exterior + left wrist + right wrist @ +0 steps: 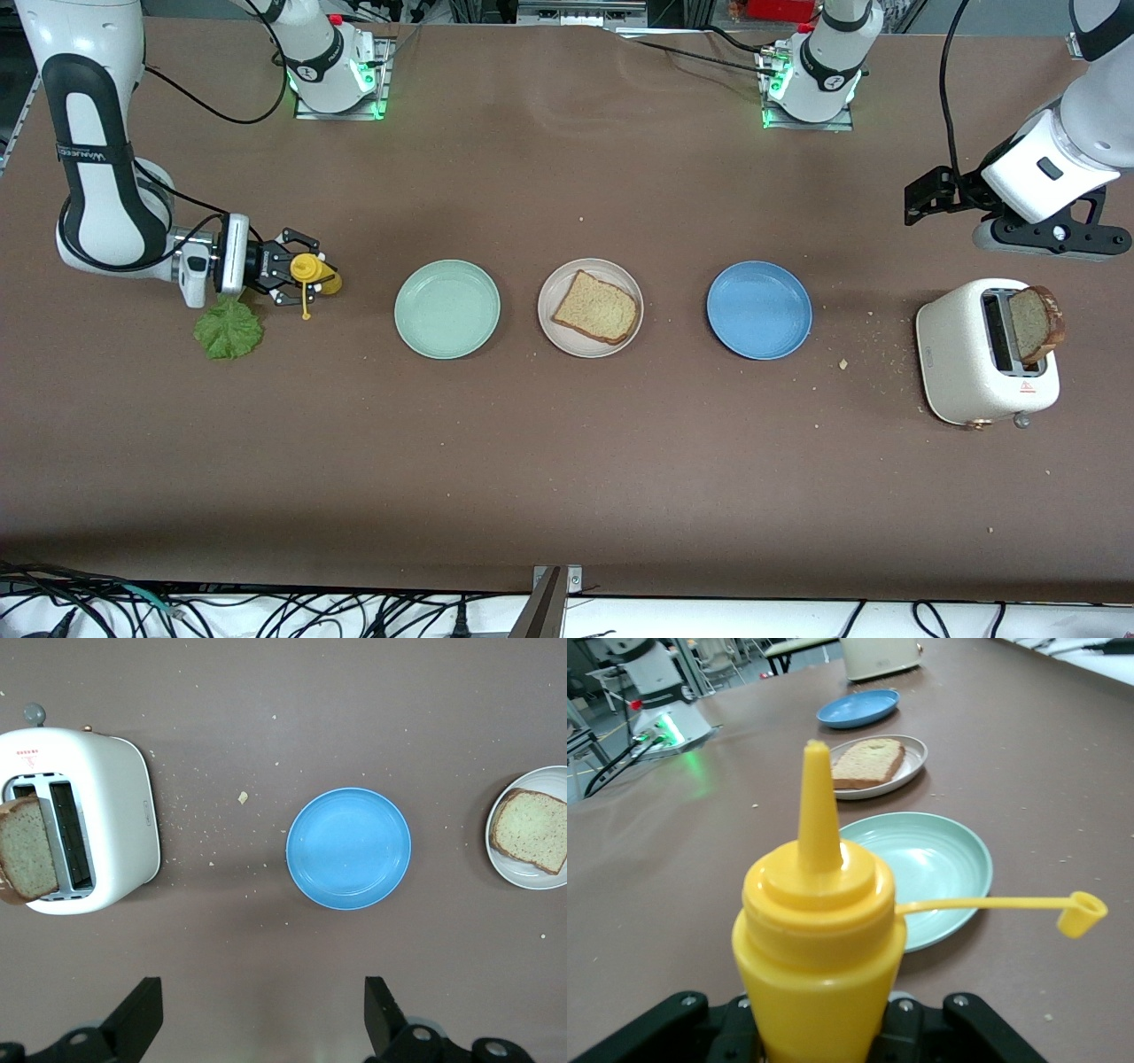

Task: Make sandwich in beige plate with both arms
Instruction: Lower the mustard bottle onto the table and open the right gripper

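One toast slice (pixel 595 307) lies on the beige plate (pixel 564 340), the middle plate in the row. A second toast slice (pixel 1035 323) stands up out of the white toaster (pixel 966 363). The green lettuce leaf (pixel 229 328) lies on the table at the right arm's end. My right gripper (pixel 297 275) is just above the lettuce, shut on a yellow squeeze bottle (pixel 312 270) held roughly upright. The bottle (pixel 819 939) has its cap hanging open. My left gripper (pixel 926 195) is open and empty in the air over the table beside the toaster; it also shows in the left wrist view (pixel 263 1019).
A mint green plate (pixel 447 308) sits between the lettuce and the beige plate. A blue plate (pixel 759 309) sits between the beige plate and the toaster. Crumbs lie around the toaster. The left wrist view shows the toaster (pixel 106 815) and blue plate (pixel 348 848) below.
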Tool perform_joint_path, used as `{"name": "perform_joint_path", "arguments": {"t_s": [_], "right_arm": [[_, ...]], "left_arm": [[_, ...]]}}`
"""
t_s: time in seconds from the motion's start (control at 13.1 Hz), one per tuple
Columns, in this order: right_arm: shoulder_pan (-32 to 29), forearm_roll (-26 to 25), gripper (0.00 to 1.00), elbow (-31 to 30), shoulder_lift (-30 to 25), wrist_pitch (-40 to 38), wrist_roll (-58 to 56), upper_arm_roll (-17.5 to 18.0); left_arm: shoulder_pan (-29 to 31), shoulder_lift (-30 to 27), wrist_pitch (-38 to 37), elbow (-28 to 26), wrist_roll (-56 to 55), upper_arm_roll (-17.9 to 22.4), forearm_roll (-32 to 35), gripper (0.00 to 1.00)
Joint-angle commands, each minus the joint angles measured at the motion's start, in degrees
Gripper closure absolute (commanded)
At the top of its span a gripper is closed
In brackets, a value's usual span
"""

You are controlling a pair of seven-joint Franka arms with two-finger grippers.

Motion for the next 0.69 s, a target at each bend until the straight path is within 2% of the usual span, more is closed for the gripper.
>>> {"name": "perform_joint_path", "arguments": {"t_s": [0.0,0.23,0.61], "right_arm": [[-3.80,1.41,1.00,-1.42,0.98,-4.13,-8.87,-0.28],[-5.31,1.50,1.00,-1.33,3.36,-4.85,-12.59,-0.19],[-4.96,5.98,1.00,-0.89,7.14,-5.29,-13.91,0.25]], "left_arm": [[0.30,-0.27,-0.92,0.63,-0.27,-0.18,-0.49,0.00],[0.21,-0.27,-0.92,0.63,-0.27,-0.26,-0.49,0.00],[0.30,-0.27,-0.92,0.54,-0.27,-0.18,-0.49,0.00]]}}
